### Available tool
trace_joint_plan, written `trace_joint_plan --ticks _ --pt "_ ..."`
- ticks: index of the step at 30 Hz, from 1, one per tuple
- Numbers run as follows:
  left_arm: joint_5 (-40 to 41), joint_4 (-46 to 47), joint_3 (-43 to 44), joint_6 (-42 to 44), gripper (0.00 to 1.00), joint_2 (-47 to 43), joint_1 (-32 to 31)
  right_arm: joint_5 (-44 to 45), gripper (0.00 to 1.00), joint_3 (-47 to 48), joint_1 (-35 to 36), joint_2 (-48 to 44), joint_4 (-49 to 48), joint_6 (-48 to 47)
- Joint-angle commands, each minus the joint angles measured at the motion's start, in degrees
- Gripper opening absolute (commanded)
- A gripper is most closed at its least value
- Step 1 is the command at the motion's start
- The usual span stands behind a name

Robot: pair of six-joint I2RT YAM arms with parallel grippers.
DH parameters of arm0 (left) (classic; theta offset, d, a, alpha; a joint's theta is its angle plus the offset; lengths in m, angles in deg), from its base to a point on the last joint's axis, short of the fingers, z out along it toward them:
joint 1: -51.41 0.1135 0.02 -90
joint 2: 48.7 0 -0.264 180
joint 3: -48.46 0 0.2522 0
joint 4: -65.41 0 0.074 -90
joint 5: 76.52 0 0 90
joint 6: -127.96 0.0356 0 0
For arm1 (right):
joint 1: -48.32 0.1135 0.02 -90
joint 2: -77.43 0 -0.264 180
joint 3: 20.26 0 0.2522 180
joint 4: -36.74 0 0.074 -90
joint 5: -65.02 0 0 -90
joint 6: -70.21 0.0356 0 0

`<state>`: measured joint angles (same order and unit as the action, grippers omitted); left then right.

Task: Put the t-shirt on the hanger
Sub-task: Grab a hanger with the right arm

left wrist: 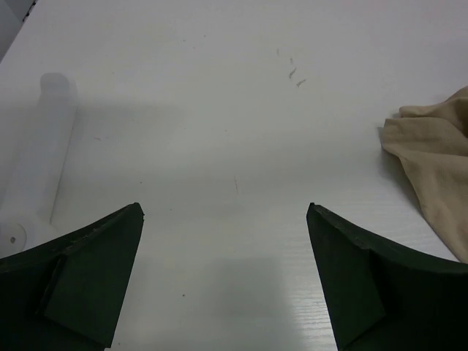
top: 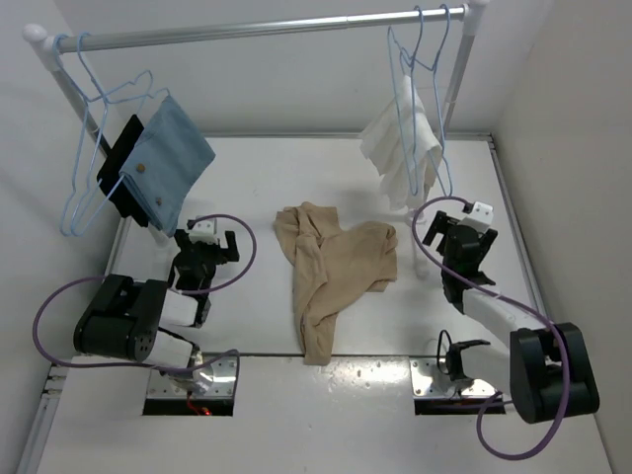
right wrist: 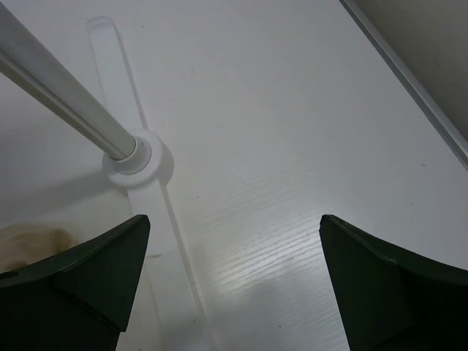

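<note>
1. Starting with the bench [top: 257,178]: it is white and smooth. A garment rail [top: 267,28] runs left to right above its far side.
2. The t-shirt [top: 331,267] lies crumpled at mid-bench between the two arms, with a narrow tail trailing toward the near edge. It looks light, limp and not fragile. I expect it to sag from any single pinch and to slide easily on the smooth surface. The neck opening cannot be made out in the heap. The raised folds at its far end seem the best place to take hold, one pinch for each arm, so the cloth can be spread.
3. A light-blue cloth [top: 168,163] hangs at the far left and a white cloth [top: 400,148] at the far right, each draped on a wire hanger.
4. The hanger [top: 79,193] I judge free for the job hangs bare at the left end of the rail. It is thin pale-blue wire, so it is probably light and apt to swing or twist when touched. Steadying it near the hook seems wise.
5. The left hand [top: 202,252] sits low just left of the t-shirt, fingers spread and nothing between them. The left wrist view shows the tan edge [left wrist: 439,161] off to its right.
6. The right hand [top: 444,232] is near the rail's right post [right wrist: 66,99], also spread wide and empty.
</note>
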<state>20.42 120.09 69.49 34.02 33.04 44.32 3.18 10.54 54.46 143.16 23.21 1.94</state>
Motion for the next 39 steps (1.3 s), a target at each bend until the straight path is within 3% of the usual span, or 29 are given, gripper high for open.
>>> trace_joint_plan --ticks 1,7,8,10,11,12,15,17,18,19,22,26,29,30,32,36,38,39 --pt "0.4 1.8 1.0 -0.8 1.00 -1.2 -0.5 2.7 1.00 -0.3 -0.1 -3.2 -1.6 3.0" --pt "-0.4 1.8 1.5 1.4 1.00 -1.2 -1.0 6.2 1.00 2.5 -0.1 -8.1 8.3 9.7" --pt "-7.2 -2.4 3.3 3.1 1.00 -2.9 -1.0 8.0 1.00 3.4 -0.1 -9.4 13.3 10.7" --pt "-12.8 -10.7 6.6 8.4 1.00 -5.6 -1.0 10.4 1.00 6.1 -0.1 -10.9 17.9 13.4" --pt "-20.1 -23.9 9.2 12.1 1.00 -7.1 -1.0 12.8 1.00 6.9 -0.1 -12.8 20.1 13.9" --pt "-21.9 -30.1 14.1 18.0 1.00 -8.5 -2.8 14.8 1.00 8.0 -0.1 -14.0 23.5 14.6" --pt "-16.4 -39.6 16.7 22.4 1.00 -9.8 -5.3 17.1 1.00 10.1 -0.1 -18.4 28.2 16.0" --pt "-11.2 -41.8 16.7 30.4 1.00 -12.2 -7.8 20.4 1.00 12.1 -0.1 -19.2 35.1 18.9" --pt "-9.6 -44.0 16.7 33.3 1.00 -13.4 -9.0 22.4 1.00 15.4 -0.1 -19.2 38.9 21.2" --pt "-8.4 -45.1 16.0 36.1 1.00 -14.8 -11.4 24.6 1.00 17.6 -0.1 -17.5 48.7 24.0" --pt "-6.4 -49.2 14.3 47.4 1.00 -22.1 -16.7 29.3 1.00 24.9 -0.1 -14.6 62.7 29.0" --pt "-10.0 -58.9 14.8 62.8 1.00 -31.7 -21.4 25.5 1.00 31.7 -0.1 -15.5 69.4 26.5" --pt "-11.6 -64.1 20.2 59.4 1.00 -36.2 -23.2 25.0 0.95 35.5 -0.1 -20.1 69.9 23.7" --pt "-11.6 -64.1 22.2 49.9 1.00 -36.2 -23.2 25.0 0.93 36.7 -0.1 -21.2 69.2 22.7" --pt "-11.7 -69.1 29.1 40.2 1.00 -35.7 -23.2 22.5 0.88 37.8 -0.1 -23.4 68.3 17.9" --pt "-26.0 -84.3 40.2 38.0 1.00 -30.6 -23.2 15.4 0.78 42.7 -0.1 -23.9 68.2 12.1" --pt "-31.4 -87.1 42.5 36.5 0.91 -28.0 -23.8 8.9 0.70 46.0 -0.1 -23.9 68.2 8.0" --pt "-31.5 -89.1 43.6 35.2 0.72 -25.1 -24.9 4.8 0.66 48.2 -0.1 -23.9 68.2 5.5"
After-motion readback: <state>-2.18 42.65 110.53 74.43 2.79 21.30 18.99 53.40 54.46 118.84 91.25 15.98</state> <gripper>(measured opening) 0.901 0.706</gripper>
